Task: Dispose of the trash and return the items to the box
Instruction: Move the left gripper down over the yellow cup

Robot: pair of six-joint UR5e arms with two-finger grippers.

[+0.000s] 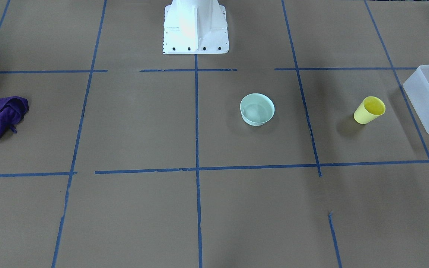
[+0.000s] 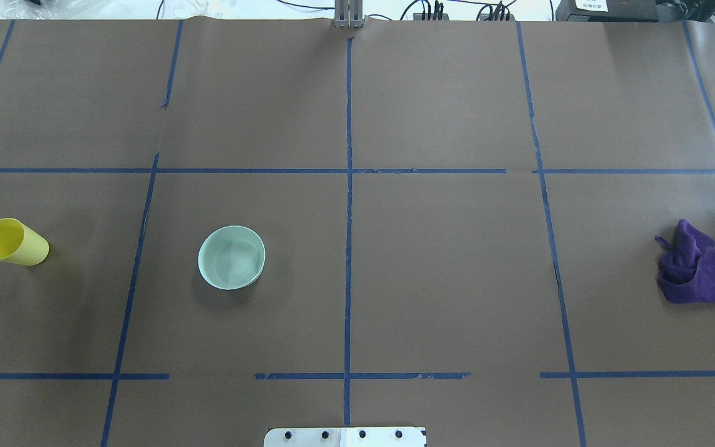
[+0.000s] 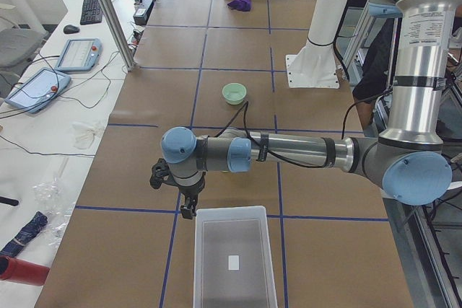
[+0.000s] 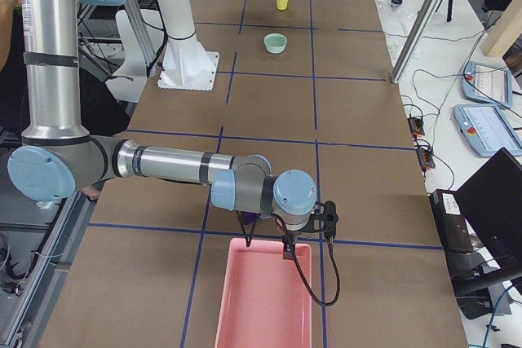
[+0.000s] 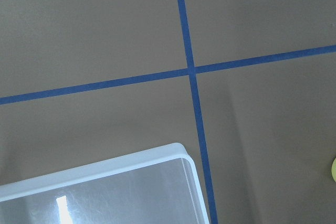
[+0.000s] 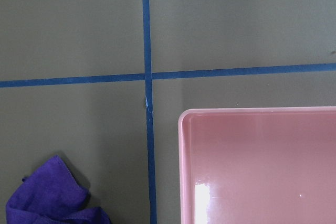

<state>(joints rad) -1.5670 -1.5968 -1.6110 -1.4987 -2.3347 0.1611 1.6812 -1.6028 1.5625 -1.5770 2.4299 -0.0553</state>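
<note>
Left gripper (image 3: pixel 187 209) hangs just beside the frosted plastic bin (image 1: pixel 418 101); how far it is open cannot be told. The yellow tumbler cup (image 1: pixel 369 109) stands upright near the bin, with the mint-green bowl (image 1: pixel 257 109) farther off. Right gripper (image 4: pixel 288 250), likewise unreadable, sits well apart from the bin, so the left one is nearer.
</note>
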